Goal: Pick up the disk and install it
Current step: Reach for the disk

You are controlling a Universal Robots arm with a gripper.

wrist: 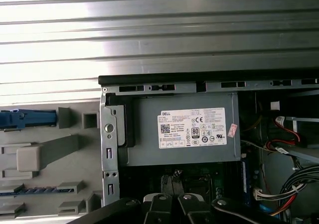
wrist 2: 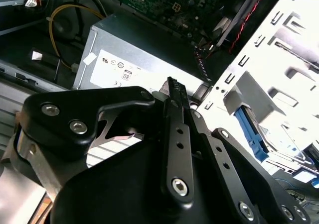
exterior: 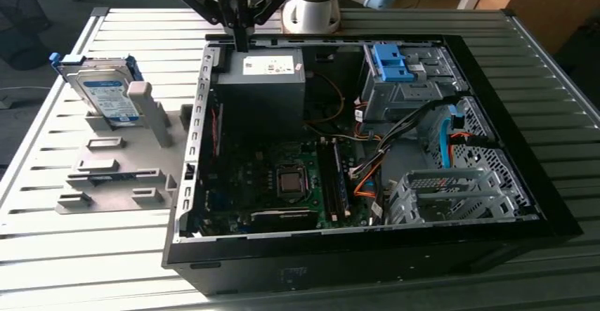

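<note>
The pick looks unstarted: the gripper, closed on nothing, hangs over the case's far rim, above the power supply and its white printed label. The disk, labelled white and blue, stands on edge in a rack just outside the case. Grasping it likely calls for a parted grip.

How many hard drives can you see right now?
1. The disk stands on edge in the grey stand at the exterior view's left, outside the computer case. The blue bracket in the case's bay looks bare; the cages may hide others.
</note>
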